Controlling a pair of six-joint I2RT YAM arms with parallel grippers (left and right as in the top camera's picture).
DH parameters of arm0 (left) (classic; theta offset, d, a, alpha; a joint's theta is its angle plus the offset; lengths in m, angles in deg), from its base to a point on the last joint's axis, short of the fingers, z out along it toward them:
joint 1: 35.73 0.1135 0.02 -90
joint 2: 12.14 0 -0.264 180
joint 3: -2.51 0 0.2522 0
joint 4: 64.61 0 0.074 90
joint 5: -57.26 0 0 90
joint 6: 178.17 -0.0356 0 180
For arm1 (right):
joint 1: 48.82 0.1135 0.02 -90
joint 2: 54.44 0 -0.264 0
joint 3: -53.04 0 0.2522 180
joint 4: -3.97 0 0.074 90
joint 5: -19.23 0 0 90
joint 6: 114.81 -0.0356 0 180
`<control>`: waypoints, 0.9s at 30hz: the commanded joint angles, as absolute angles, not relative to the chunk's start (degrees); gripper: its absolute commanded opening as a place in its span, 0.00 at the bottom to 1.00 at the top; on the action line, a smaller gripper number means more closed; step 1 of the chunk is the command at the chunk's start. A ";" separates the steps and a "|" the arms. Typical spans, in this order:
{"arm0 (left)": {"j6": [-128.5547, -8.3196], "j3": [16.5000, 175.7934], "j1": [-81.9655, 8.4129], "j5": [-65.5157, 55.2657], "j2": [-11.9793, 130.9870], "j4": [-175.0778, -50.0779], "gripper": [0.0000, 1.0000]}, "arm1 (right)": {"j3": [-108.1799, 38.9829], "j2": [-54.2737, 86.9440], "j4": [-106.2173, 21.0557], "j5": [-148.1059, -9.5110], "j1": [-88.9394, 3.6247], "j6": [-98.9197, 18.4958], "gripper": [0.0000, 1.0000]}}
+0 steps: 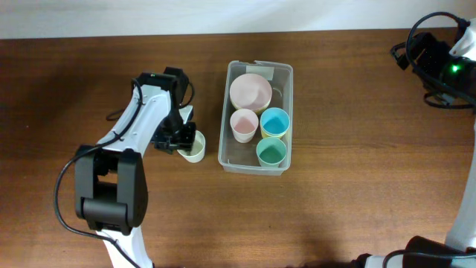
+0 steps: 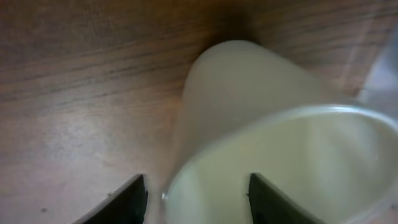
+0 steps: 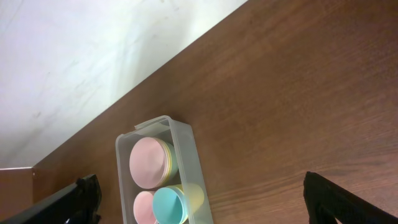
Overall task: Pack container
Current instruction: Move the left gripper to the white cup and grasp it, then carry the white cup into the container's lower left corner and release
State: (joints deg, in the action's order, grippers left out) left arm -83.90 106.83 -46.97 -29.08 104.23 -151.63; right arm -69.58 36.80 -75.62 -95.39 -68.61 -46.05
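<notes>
Clear rectangular container (image 1: 256, 161) upright at table centre, lidless.

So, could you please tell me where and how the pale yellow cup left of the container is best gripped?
Probably by its rim wall, from above. The pale yellow cup stands upright and open-topped on the table, so one finger goes inside and one outside, as the left tool already straddles it. Keep to its left side, away from the nearby container.

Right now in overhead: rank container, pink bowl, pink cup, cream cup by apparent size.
1. container
2. pink bowl
3. pink cup and cream cup: look alike; the cream one is partly hidden by the left end effector.
</notes>
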 commanded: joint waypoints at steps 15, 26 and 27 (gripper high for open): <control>-84.53 128.30 -46.73 -29.06 99.47 -165.09 0.01 | -69.62 37.02 -75.60 -95.63 -68.77 -46.29 0.99; -84.49 136.78 -57.38 -27.99 95.78 -166.71 0.01 | -69.62 37.02 -75.62 -95.63 -68.77 -46.29 0.99; -84.49 136.39 -58.84 -28.03 95.91 -166.47 0.01 | -69.62 37.02 -75.60 -95.63 -68.77 -46.29 0.99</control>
